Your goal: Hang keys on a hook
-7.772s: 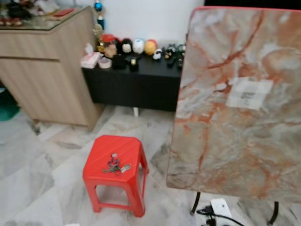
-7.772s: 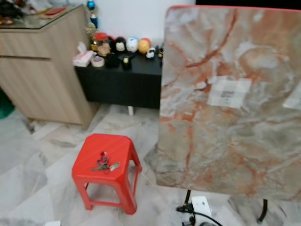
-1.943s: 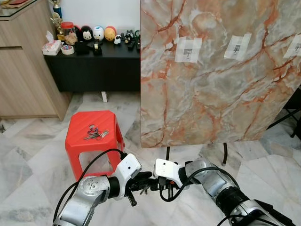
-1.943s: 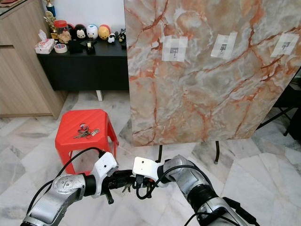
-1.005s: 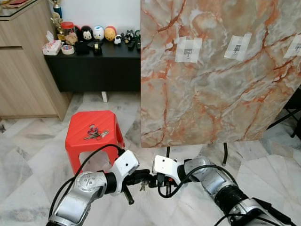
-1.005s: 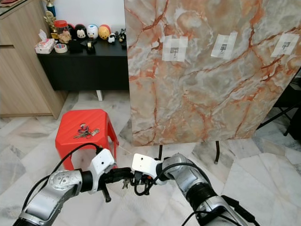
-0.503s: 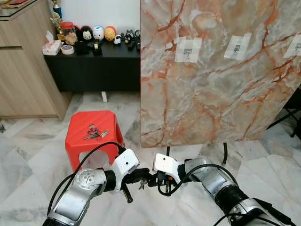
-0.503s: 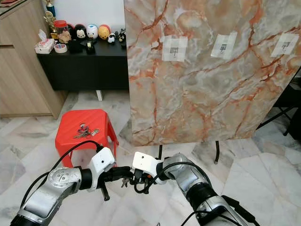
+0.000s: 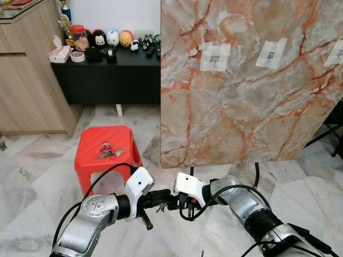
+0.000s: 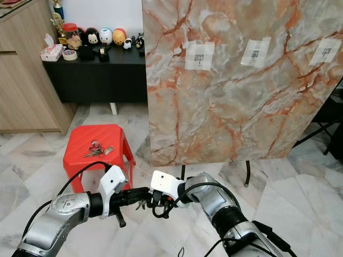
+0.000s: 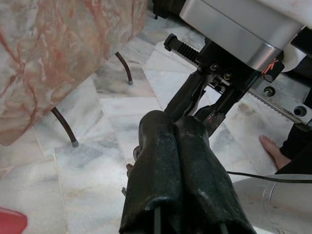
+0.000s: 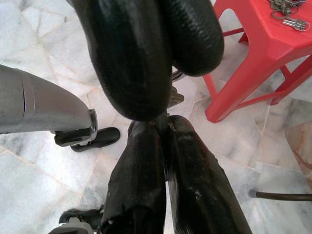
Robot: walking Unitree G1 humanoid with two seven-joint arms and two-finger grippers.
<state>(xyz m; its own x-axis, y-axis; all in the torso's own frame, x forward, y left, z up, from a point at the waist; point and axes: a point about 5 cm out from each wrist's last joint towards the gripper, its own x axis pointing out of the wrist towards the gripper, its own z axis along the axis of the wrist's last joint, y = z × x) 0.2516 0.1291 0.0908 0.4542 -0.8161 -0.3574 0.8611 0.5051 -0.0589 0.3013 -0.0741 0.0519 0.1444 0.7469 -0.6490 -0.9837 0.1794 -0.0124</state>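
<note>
1. Keys (image 9: 109, 152): one bunch is lying on the red stool (image 9: 88, 160), near the middle of its seat, toward the front edge.
2. A second small set of keys (image 9: 161, 205) is dangling between the two grippers, low in front of the robot, above the marble floor (image 9: 32, 171).
3. Left gripper (image 9: 167, 201): its fingers are pressing together, tips meeting those of the right gripper at the dangling keys. Which gripper is actually bearing the keys cannot be told.
4. Right gripper (image 9: 172, 202): its fingers are likewise lying closed against each other, tip to tip with the left.
5. Marble-patterned board (image 9: 252, 107): it is standing upright on thin metal legs, just beside the stool's right edge, carrying taped paper patches (image 9: 215, 57) along its upper part; hooks on them are too small to confirm.
6. Black cabinet (image 9: 107, 80): it is standing against the wall behind the stool, with small figurines (image 9: 112, 38) along its top.
</note>
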